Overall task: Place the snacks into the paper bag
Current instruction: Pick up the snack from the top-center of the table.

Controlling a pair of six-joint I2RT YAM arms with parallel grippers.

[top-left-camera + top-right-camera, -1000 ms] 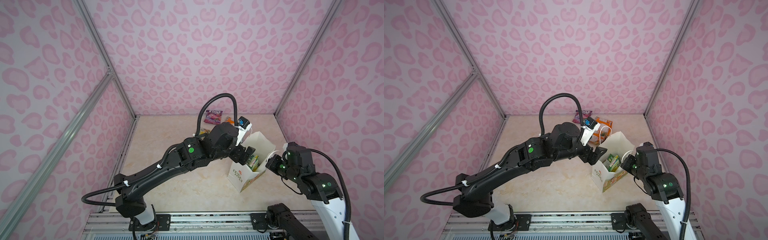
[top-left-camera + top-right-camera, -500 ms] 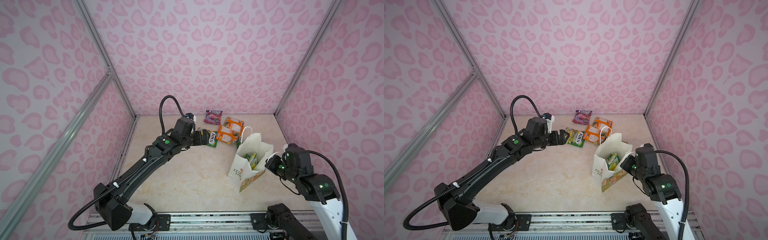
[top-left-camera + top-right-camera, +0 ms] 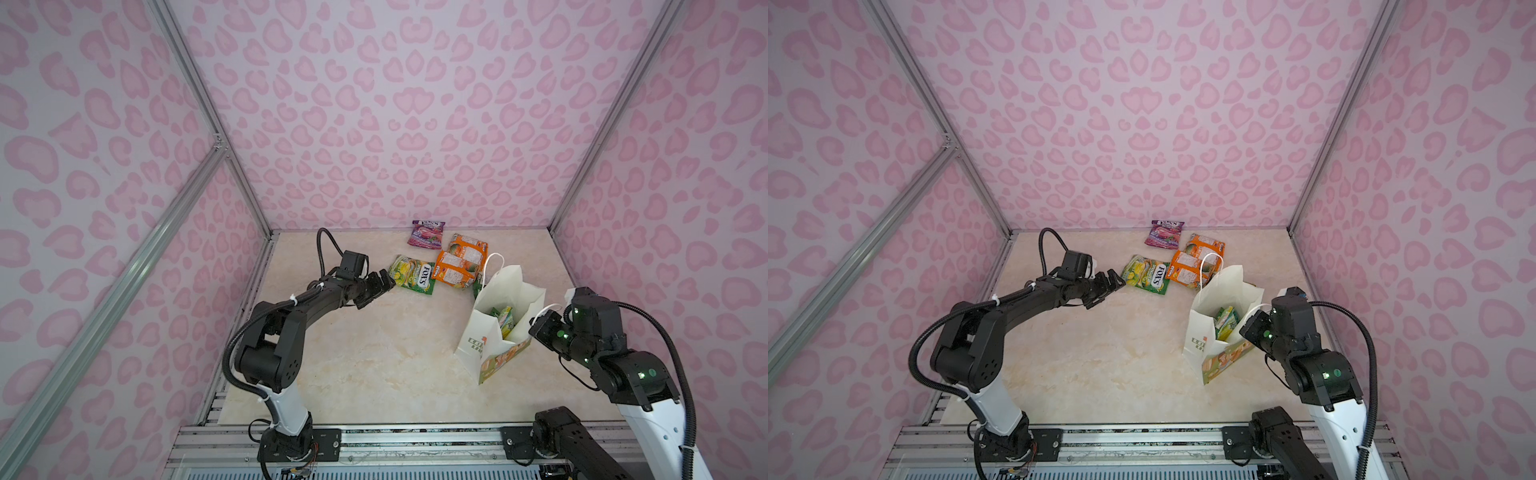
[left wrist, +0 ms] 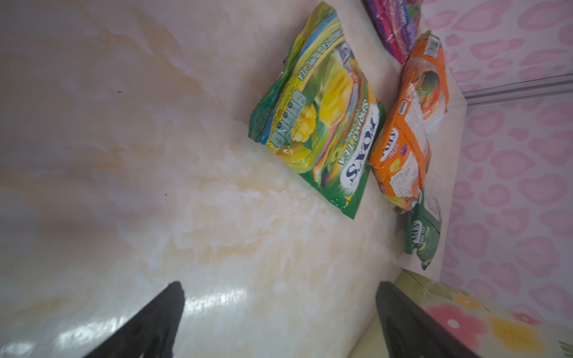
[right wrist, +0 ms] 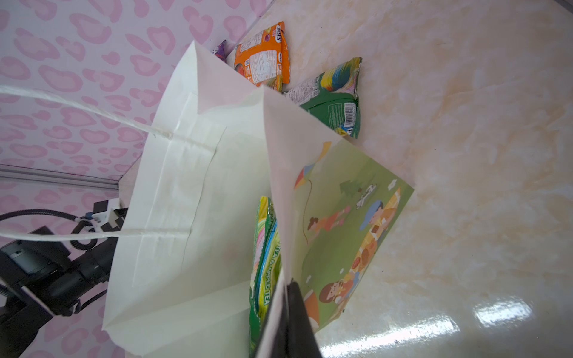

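Observation:
The white paper bag (image 3: 496, 307) (image 3: 1214, 305) stands open at the right with a yellow-green packet (image 3: 505, 321) (image 5: 266, 263) inside. My right gripper (image 3: 537, 329) (image 5: 286, 286) is shut on the bag's side wall (image 5: 279, 173). My left gripper (image 3: 380, 286) (image 3: 1111, 284) (image 4: 279, 310) hangs open and empty, low over the floor, just left of a yellow-green FOX'S packet (image 3: 413, 280) (image 4: 322, 124). Beyond it lie two orange packets (image 3: 459, 270) (image 4: 409, 130), a purple one (image 3: 428, 239) and a dark green one (image 4: 423, 229) behind the bag.
Pink patterned walls (image 3: 395, 124) close in the beige floor (image 3: 374, 365) on three sides. A metal rail (image 3: 374, 440) runs along the front edge by the arm bases. The left arm's cable (image 3: 324, 245) loops up near the back left corner.
The left arm has pulled away from over the bag's mouth, swung left and dropped low beside the yellow-green packet, jaws open. The right gripper and bag have stayed put.

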